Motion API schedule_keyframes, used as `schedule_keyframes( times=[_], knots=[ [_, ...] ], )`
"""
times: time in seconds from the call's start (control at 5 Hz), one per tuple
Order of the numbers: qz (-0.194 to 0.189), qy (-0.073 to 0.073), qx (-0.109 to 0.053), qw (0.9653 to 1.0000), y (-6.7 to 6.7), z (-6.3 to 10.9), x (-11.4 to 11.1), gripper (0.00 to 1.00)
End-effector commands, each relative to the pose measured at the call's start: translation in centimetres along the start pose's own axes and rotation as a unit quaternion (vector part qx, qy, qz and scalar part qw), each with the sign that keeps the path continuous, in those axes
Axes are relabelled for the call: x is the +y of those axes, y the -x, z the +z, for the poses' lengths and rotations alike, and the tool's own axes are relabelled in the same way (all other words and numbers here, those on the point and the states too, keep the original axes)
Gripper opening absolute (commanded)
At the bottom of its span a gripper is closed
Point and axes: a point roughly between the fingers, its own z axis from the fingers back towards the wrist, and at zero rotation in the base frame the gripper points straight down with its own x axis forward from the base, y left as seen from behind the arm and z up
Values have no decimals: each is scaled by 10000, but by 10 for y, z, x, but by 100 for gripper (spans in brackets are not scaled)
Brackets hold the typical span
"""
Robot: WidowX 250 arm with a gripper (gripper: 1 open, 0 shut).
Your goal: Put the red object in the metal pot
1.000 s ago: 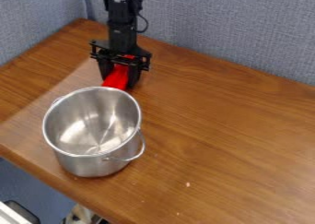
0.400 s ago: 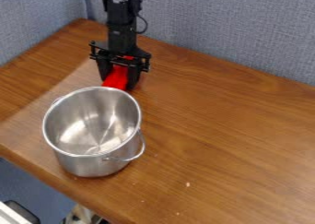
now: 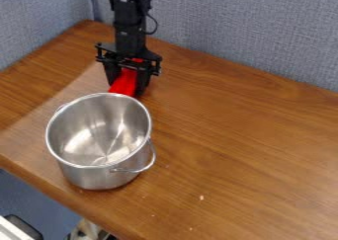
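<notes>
The red object [image 3: 125, 84] is a bright red bar lying on the wooden table just behind the metal pot [image 3: 101, 140]. My black gripper [image 3: 129, 72] comes down from above onto the bar's far end, its jaws shut on the red object. The lower end of the bar is hidden behind the pot's rim. The pot is shiny steel, upright and empty, with a small handle toward the front right.
The wooden table [image 3: 238, 135] runs off to the right and front, with its front edge close below the pot. A grey-blue wall [image 3: 251, 27] stands behind the arm.
</notes>
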Motion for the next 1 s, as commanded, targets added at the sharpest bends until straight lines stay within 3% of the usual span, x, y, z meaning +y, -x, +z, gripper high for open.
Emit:
schedule_keyframes(
  times=[0.0,0.8],
  knots=[
    [53,-54,-504,9987,-5,33,6,0],
    [53,-72,-578,9983,-1,37,8,0]
  ],
)
